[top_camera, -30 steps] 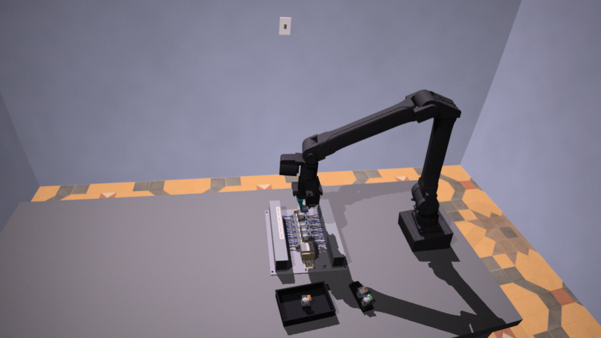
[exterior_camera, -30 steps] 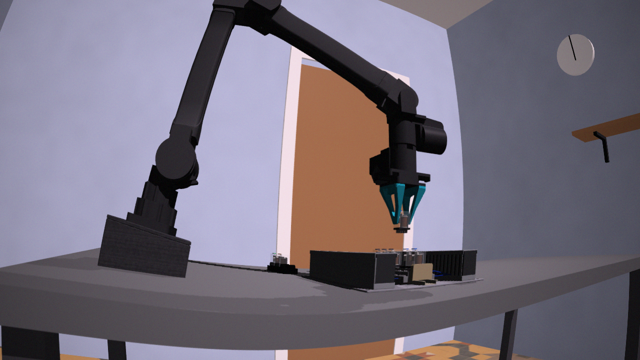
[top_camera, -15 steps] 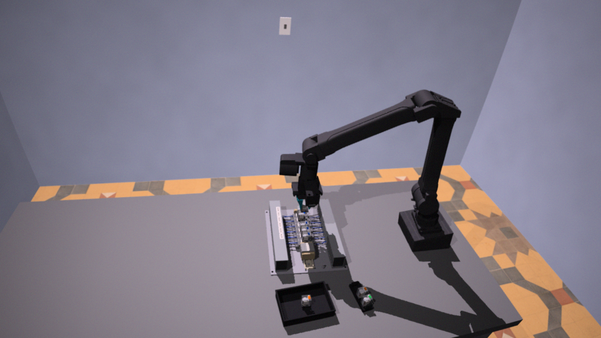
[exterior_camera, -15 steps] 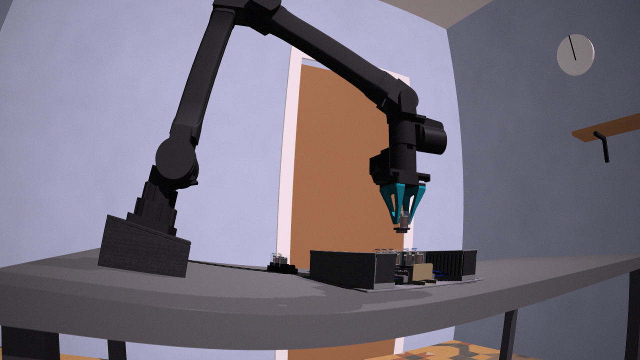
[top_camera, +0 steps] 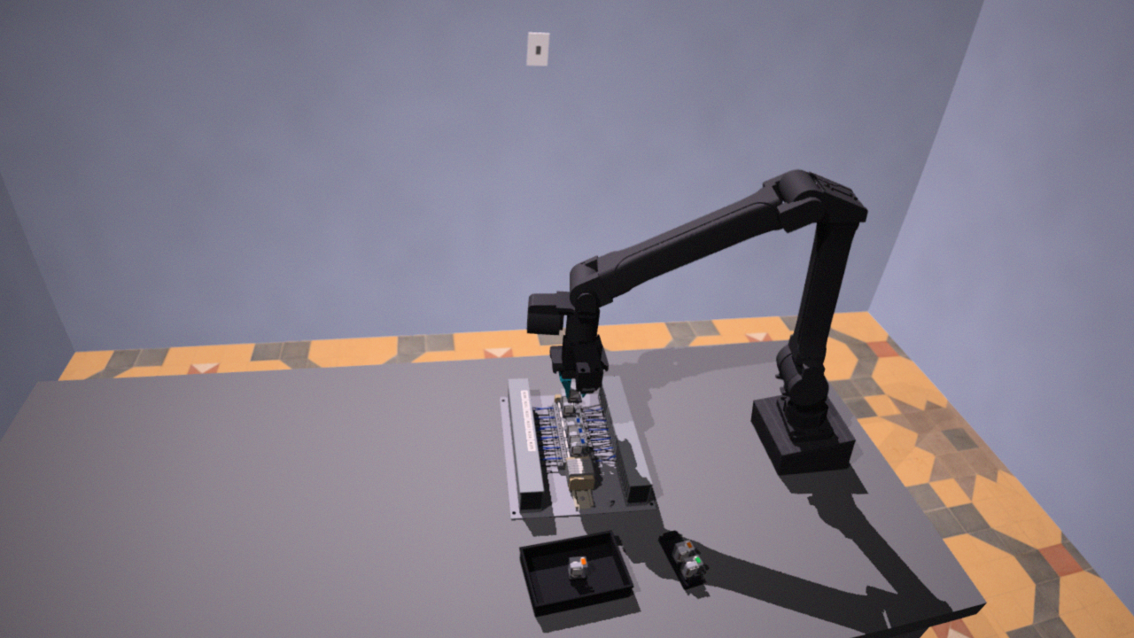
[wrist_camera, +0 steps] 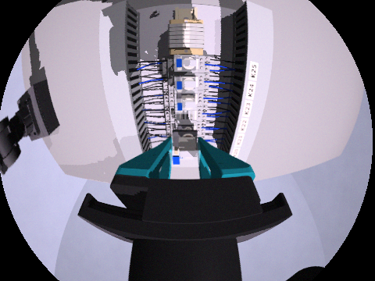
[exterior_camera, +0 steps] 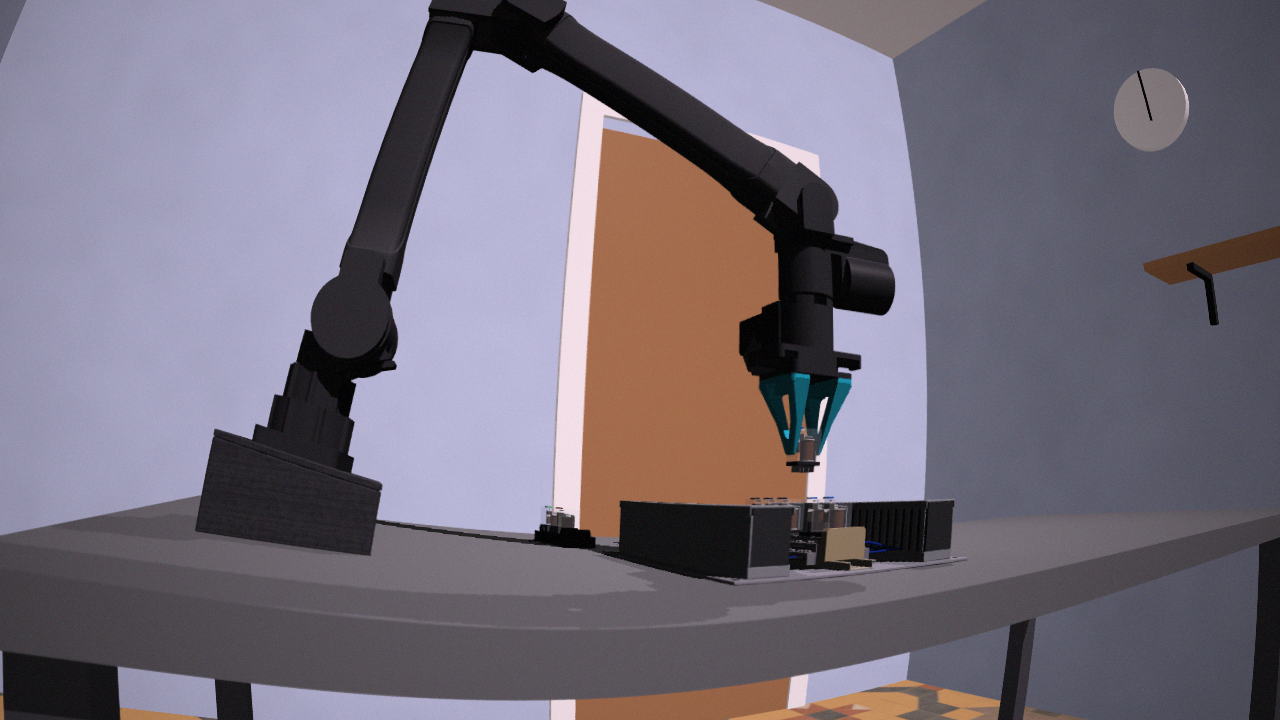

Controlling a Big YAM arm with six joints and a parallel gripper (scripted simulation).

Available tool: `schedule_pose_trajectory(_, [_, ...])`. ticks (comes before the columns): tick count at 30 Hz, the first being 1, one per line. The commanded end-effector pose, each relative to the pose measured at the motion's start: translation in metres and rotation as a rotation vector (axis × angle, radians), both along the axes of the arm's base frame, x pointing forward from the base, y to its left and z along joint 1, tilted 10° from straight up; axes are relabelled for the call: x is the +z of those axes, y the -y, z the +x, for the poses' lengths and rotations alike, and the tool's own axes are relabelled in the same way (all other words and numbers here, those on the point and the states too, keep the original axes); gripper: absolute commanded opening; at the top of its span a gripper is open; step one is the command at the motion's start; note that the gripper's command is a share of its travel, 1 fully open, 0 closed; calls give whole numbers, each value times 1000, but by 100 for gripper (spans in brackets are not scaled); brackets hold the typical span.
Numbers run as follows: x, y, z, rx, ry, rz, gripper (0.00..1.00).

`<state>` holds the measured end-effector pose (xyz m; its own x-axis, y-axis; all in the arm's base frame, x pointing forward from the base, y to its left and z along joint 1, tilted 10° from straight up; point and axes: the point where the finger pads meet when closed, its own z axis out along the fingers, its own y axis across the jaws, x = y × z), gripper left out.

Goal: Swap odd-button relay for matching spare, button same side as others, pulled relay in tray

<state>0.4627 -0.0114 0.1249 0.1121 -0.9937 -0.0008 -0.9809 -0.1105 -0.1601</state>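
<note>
Seen from above, the gripper [top_camera: 577,392] [exterior_camera: 805,447] [wrist_camera: 184,141] is pinching a blue-buttoned relay [top_camera: 574,396] [exterior_camera: 808,449] [wrist_camera: 185,143] between its teal fingers, over the end of the panel [top_camera: 547,515] [exterior_camera: 895,564] [wrist_camera: 212,31] nearer the tabletop's [top_camera: 277,492] [exterior_camera: 447,662] [wrist_camera: 320,97] far edge. The held relay looks upright and hangs above the relay row [top_camera: 577,434] [wrist_camera: 189,83], apart from it. Three blue buttons show plainly in the row; its far part is too hidden to judge. Toward the near edge, beyond the panel, the black tray [top_camera: 582,600] holds an orange-buttoned relay [top_camera: 577,568]. The small spare rack [top_camera: 671,552] [exterior_camera: 563,539] stands between that tray and the near right corner, bearing one orange-buttoned spare [top_camera: 681,549] and one green-buttoned spare [top_camera: 691,567]. The arm's base [top_camera: 840,460] [exterior_camera: 223,501] sits close to the right edge
</note>
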Motion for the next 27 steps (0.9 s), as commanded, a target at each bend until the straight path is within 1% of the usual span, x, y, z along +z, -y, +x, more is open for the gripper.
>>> schedule_pose_trajectory(1, [-3,6,8,-9,15,5,0])
schedule_pose_trajectory(4, [-7,6,8,-7,13,5,0])
schedule_pose_trajectory(5, [-5,6,9,-6,18,4,0])
schedule_pose_trajectory(10, [13,6,18,-2,63,2,0])
schedule_pose_trajectory(15, [22,5,22,-1,84,1,0])
schedule_pose_trajectory(27, [26,5,24,-1,94,1,0])
